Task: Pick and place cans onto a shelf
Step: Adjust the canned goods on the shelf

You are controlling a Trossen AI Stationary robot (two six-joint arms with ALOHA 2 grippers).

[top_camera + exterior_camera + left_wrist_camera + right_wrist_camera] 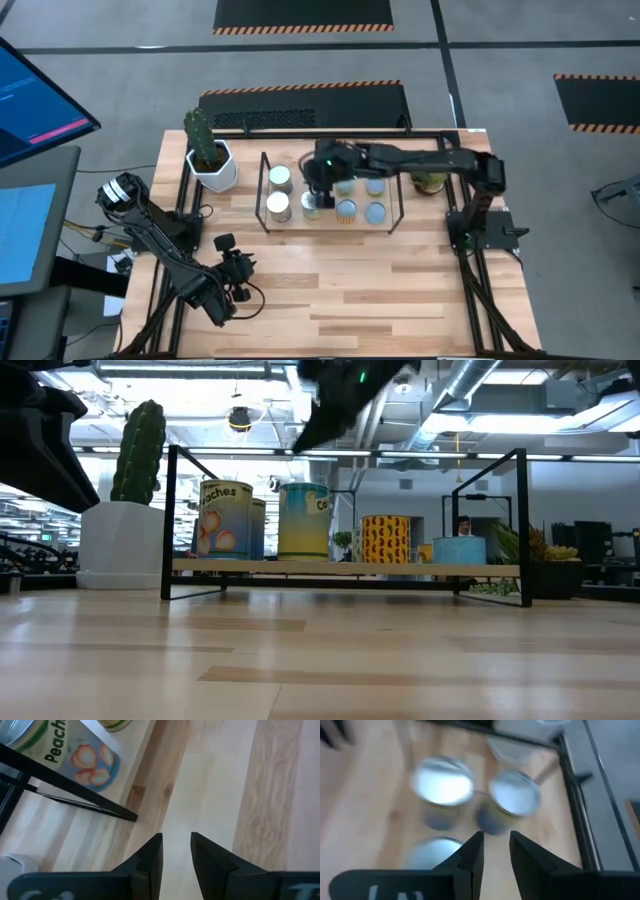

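Bare wood of the desk (320,660) fills the near ground at table height, and behind it stands the shelf (262,195), a low black rod frame with the cans (280,207) lined up on its board; I count about seven tops from above, with a peach-labelled one at the end near the white pot with the cactus (205,145). No can lies loose on the open desk that I can see, so the job looks close to finished. The right gripper (318,190) hangs over the middle of the shelf, its arm stretched out flat across from the right-hand mount, jaws a little apart with nothing between them; its own camera looks down on three can tops just beyond the tips. The risk, as I judge it, is a sideways move while this low: a finger could clip a neighbouring can and tip it, or catch the top rod. The left gripper (236,272) waits low over the bare front-left of the desk, arm folded, jaws narrowly parted and empty.
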